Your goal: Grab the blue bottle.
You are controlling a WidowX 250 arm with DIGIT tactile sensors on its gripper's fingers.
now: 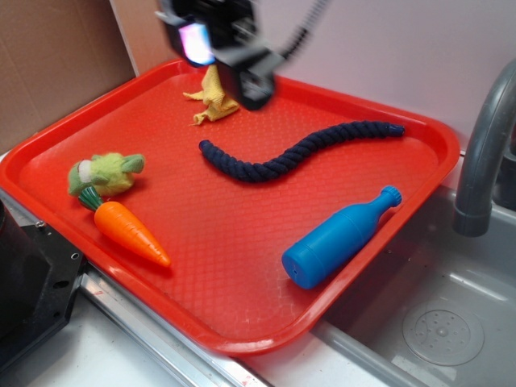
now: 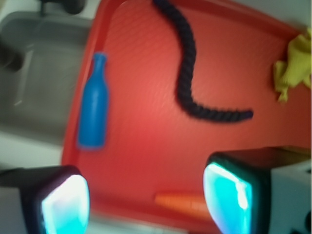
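Note:
The blue bottle (image 1: 341,237) lies on its side near the right edge of the red tray (image 1: 234,322), cap pointing to the upper right. In the wrist view the blue bottle (image 2: 94,103) shows at the left, by the tray rim (image 2: 73,117). My gripper (image 1: 226,50) hangs high over the tray's far side, well apart from the bottle. Its jaws stand wide apart with nothing between them; in the wrist view the gripper (image 2: 146,200) shows two glowing cyan pads (image 2: 66,204).
A dark navy rope (image 1: 290,153) curves across the tray's middle. A yellow cloth (image 1: 214,97) lies at the back, a green plush (image 1: 105,173) and an orange carrot (image 1: 129,232) at the left. A grey sink (image 1: 443,322) with a faucet (image 1: 484,153) sits on the right.

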